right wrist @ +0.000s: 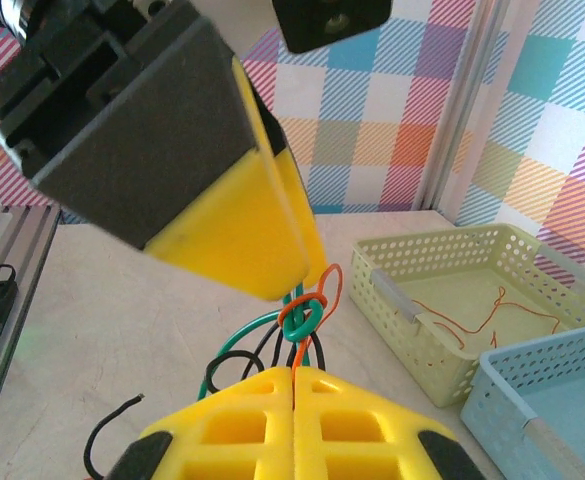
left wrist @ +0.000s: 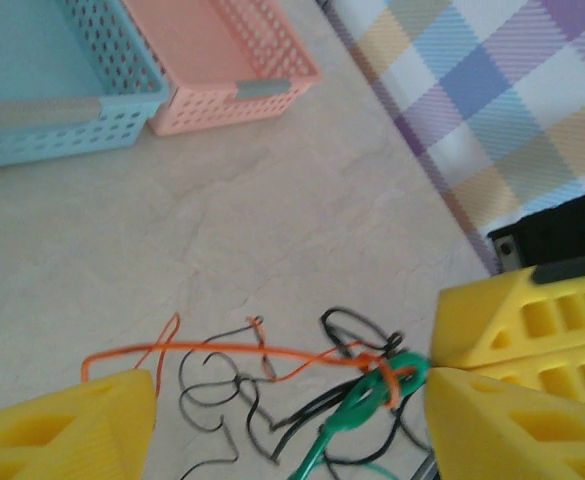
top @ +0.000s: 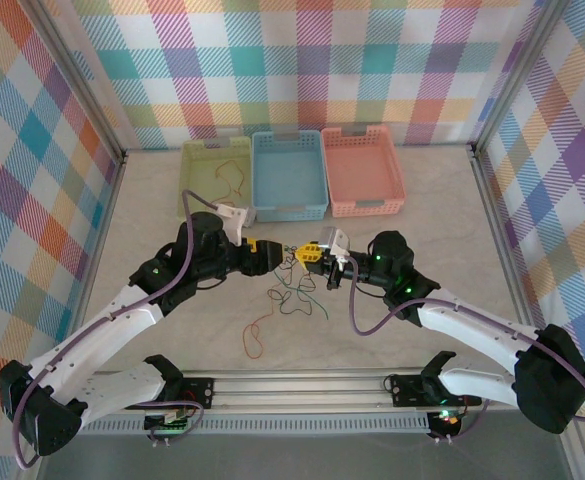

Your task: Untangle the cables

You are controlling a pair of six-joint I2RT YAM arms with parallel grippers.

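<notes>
right gripper (right wrist: 294, 375) is clenched on the cables (top: 294, 285) under their knot (right wrist: 302, 315), anchoring it. left gripper (top: 266, 256) hangs released beside, likely ready to tease it loose.

Green basket (top: 215, 147), blue basket (top: 290, 211), pink basket (top: 369, 208) block 12 o'clock. Cables (top: 294, 285) fill gap between my left gripper (top: 269, 258) and right gripper (top: 310, 253), centre. Bare table (top: 442, 230) open at 3 and 9 o'clock.

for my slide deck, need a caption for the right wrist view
Knotted orange and green cables pinched in the shut right gripper, pale green basket behind
</notes>
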